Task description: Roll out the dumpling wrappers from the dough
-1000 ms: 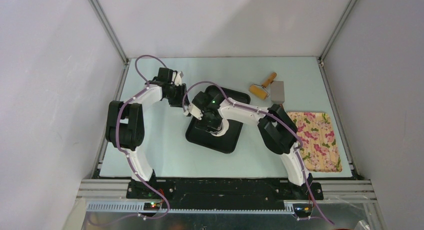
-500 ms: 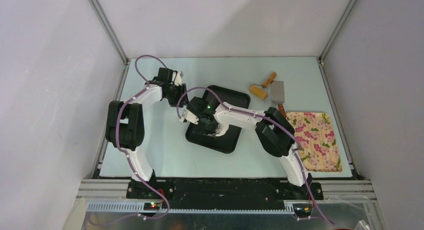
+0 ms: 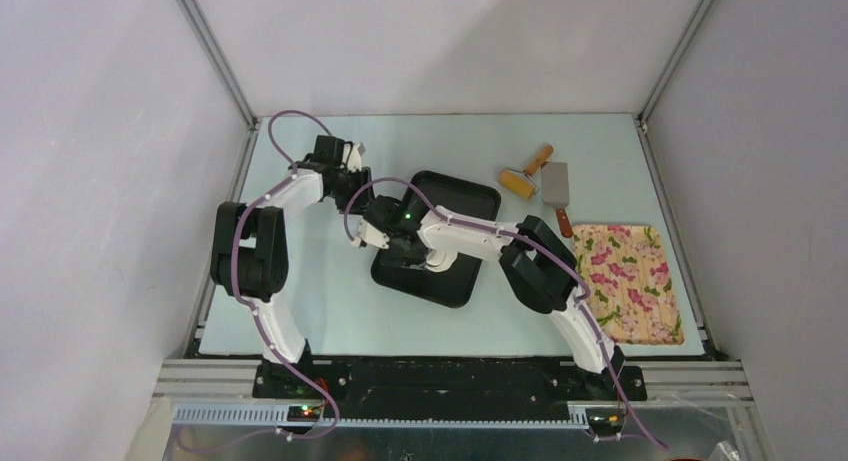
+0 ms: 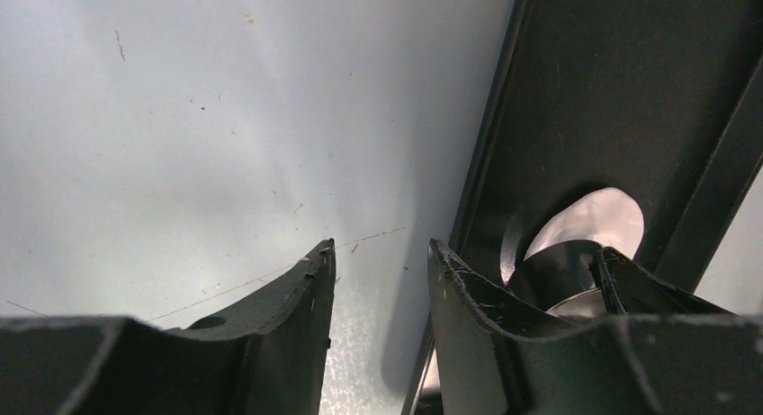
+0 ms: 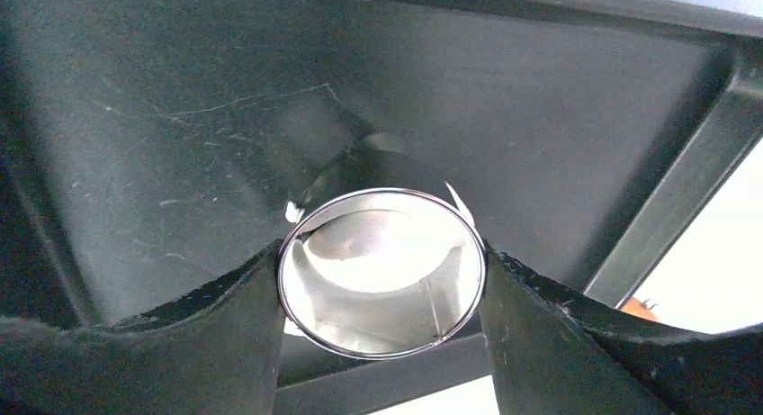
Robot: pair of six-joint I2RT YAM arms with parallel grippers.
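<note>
My right gripper is shut on a round steel cup, one finger on each side of its rim, just above the floor of the black tray. A small white sliver peeks out at the cup's left rim; I cannot tell whether it is part of the dough, which shows beside the cup. From the top, the right gripper sits over the tray's left part. My left gripper is open over the table beside the tray's left rim, with nothing between its fingers.
A wooden rolling pin and a metal scraper lie at the back right. A floral mat lies along the right edge. The left arm reaches in by the tray's far left corner.
The right gripper has carried the steel cup a little to the left in the tray. The left arm has stayed where it was.
</note>
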